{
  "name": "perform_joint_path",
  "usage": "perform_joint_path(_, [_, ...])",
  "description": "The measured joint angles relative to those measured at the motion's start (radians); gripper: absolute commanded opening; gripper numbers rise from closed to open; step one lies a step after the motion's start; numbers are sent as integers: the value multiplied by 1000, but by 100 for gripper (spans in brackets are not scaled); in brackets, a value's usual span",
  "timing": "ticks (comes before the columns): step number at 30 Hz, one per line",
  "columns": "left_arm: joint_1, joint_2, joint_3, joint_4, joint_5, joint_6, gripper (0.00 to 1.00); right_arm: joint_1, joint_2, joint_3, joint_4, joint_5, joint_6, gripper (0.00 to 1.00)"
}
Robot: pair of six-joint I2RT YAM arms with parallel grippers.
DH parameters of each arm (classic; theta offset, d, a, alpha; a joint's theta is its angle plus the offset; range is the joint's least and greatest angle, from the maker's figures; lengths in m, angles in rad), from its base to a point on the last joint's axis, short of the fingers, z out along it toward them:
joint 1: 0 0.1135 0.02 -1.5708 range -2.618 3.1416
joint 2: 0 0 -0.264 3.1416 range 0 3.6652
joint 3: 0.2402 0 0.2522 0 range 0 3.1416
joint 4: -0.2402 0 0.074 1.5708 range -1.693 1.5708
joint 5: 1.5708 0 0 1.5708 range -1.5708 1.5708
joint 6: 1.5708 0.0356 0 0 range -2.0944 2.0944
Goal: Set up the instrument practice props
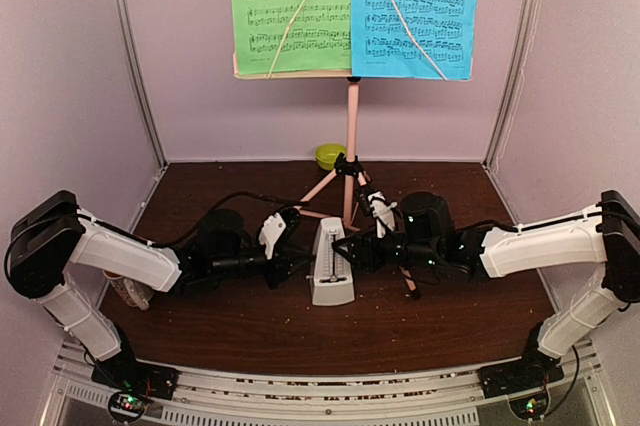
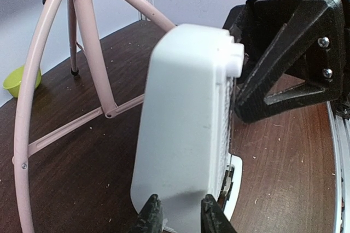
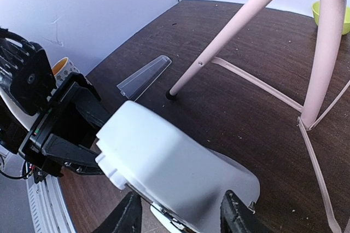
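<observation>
Black, the left gripper (image 2: 178, 219) is partly open at one side of the pale metronome (image 1: 332, 268), which stands in the middle of the table (image 1: 200, 336), just before the pink stand (image 1: 352, 126); the right gripper (image 3: 180, 216) is at its other side, jaws set wide.

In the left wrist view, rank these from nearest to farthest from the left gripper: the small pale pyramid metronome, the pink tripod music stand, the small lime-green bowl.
From the left gripper:
1. Small pale pyramid metronome: right at the fingertips.
2. Pink tripod music stand: legs beyond it, leftward.
3. Small lime-green bowl: far left, past the legs.
</observation>
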Motion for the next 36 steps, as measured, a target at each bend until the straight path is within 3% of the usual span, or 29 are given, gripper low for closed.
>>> perform_joint_path(11, [0, 0, 17, 0, -5, 0, 26, 0, -2, -3, 11, -1, 3, 35])
perform_joint_path(17, [0, 2, 18, 0, -5, 1, 25, 12, -26, -33, 12, 2, -8, 33])
perform_joint_path(23, [0, 2, 18, 0, -6, 1, 25, 29, -32, -47, 11, 17, -10, 48])
perform_joint_path(30, [0, 2, 18, 0, -7, 1, 25, 59, -33, -47, 10, 56, -13, 72])
perform_joint_path(36, [0, 2, 18, 0, -10, 1, 25, 96, -33, -45, 3, 114, -19, 77])
